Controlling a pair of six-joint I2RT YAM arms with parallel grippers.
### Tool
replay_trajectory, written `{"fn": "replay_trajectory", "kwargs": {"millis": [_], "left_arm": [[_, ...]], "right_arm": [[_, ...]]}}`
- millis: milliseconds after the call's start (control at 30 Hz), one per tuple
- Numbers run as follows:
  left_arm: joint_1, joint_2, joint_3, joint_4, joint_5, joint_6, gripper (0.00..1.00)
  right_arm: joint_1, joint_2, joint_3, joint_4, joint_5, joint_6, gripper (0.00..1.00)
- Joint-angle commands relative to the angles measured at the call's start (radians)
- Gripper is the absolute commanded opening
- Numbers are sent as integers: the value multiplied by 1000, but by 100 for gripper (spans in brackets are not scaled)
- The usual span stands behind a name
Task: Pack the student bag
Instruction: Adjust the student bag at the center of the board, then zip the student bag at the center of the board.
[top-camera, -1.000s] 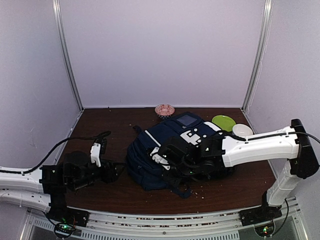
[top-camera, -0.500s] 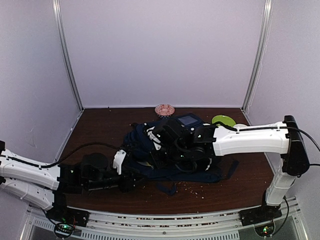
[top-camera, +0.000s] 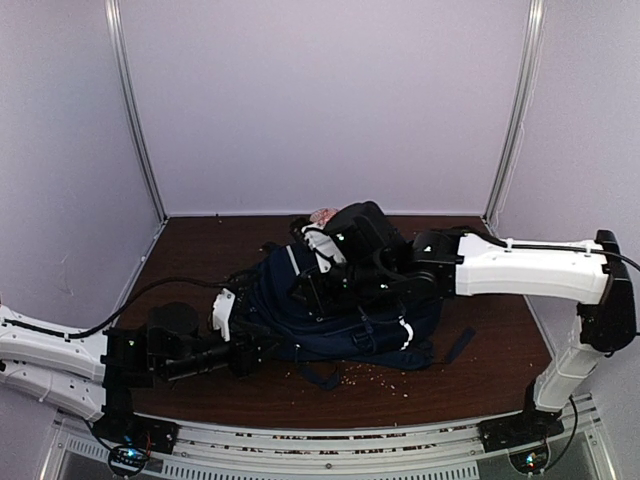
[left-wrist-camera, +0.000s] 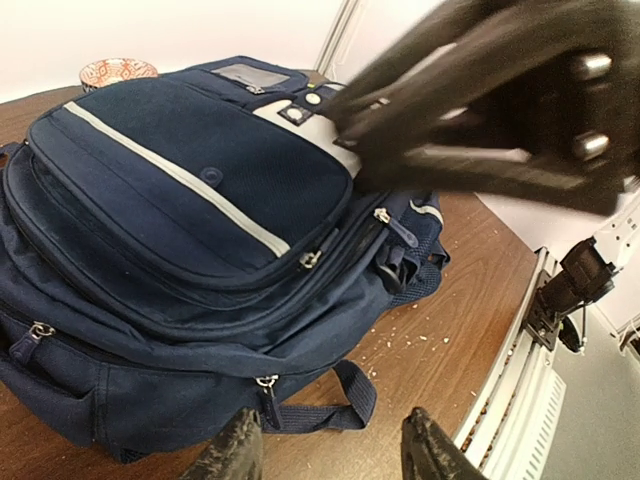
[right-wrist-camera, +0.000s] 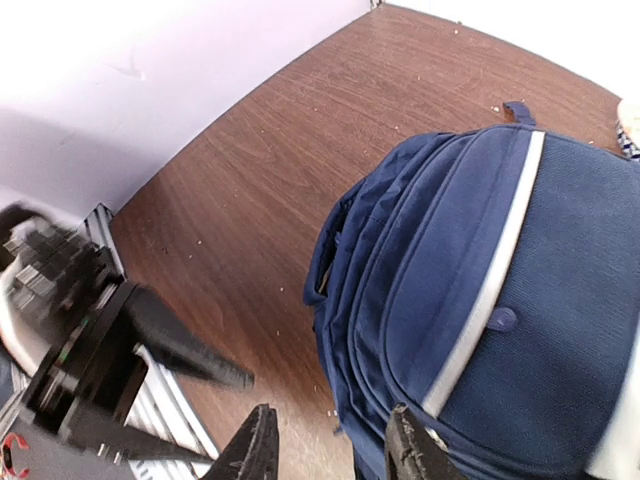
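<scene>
Student bag (top-camera: 335, 318) lain on the wooden table (top-camera: 190, 262), flanked by both arms.
The navy bag is seen mid-table, striped front pocket uppermost. The left gripper (left-wrist-camera: 330, 455) is held wide just beside the bag's left edge, with nothing between the fingers. The right gripper (right-wrist-camera: 335, 452) is likewise parted above the striped front, and no grasp is visible.

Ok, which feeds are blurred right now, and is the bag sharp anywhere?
Left wrist: the right arm smears with motion blur at upper right, the student bag is sharp. Right wrist: the left arm is blurred at lower left, bag smeared too. Top external: sharp, though dark bag and arm parts merge.
</scene>
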Motion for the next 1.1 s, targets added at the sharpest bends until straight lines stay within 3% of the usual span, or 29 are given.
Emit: {"fn": "replay_trajectory", "kwargs": {"millis": [0,233,700,1067], "left_arm": [[-5,-13,-7,-5,-42,-13,82],[-7,-1,-30,15,-60,-43,82],[-25,174,33,20,-16,-32,82],[-25,360,165,-44,-52,-15,81]], "right_arm": [[-3,-118,-108,-57,26,-98,36],[13,-179,-287,-57,34,-159,37],[62,-52,-232,-70,160,-178,40],[35,-226,-370,28,222,-48,40]]}}
